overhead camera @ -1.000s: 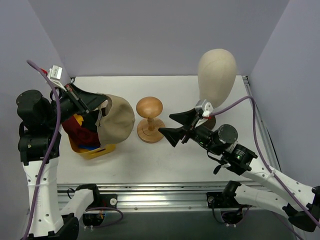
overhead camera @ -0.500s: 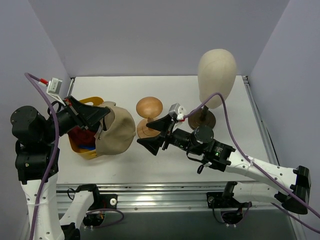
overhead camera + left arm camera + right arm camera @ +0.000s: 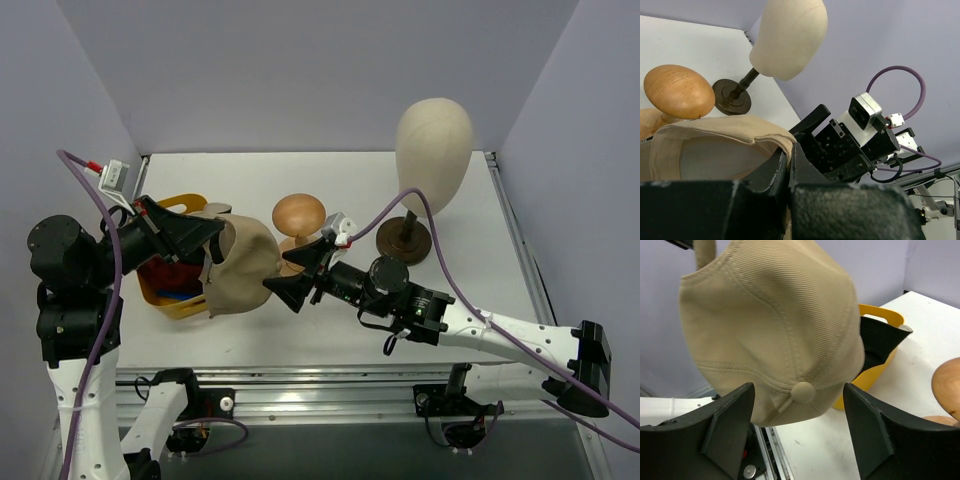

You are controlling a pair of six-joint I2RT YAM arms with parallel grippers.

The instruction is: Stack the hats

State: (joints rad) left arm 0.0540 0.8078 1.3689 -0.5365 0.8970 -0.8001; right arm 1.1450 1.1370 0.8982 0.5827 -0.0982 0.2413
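My left gripper (image 3: 208, 240) is shut on the rim of the tan baseball cap (image 3: 242, 266) and holds it in the air beside the yellow tray (image 3: 180, 300). The cap's edge is pinched between the jaws in the left wrist view (image 3: 777, 137). My right gripper (image 3: 297, 272) is open, its fingers either side of the cap's crown button (image 3: 803, 392), close to it and not touching. The cap fills the right wrist view (image 3: 775, 325). A dark red hat (image 3: 160, 272), a black hat (image 3: 877, 340) and a bit of blue hat (image 3: 172, 295) lie in the tray.
A wooden mushroom-shaped stand (image 3: 298, 222) stands mid-table just behind my right gripper. A cream mannequin head (image 3: 433, 140) on a dark base (image 3: 404, 240) stands at the back right. The table's front rail runs below the tray.
My right gripper has moved left from beside the mannequin base to the cap's crown. My left gripper has moved and tilted the cap a little towards it.
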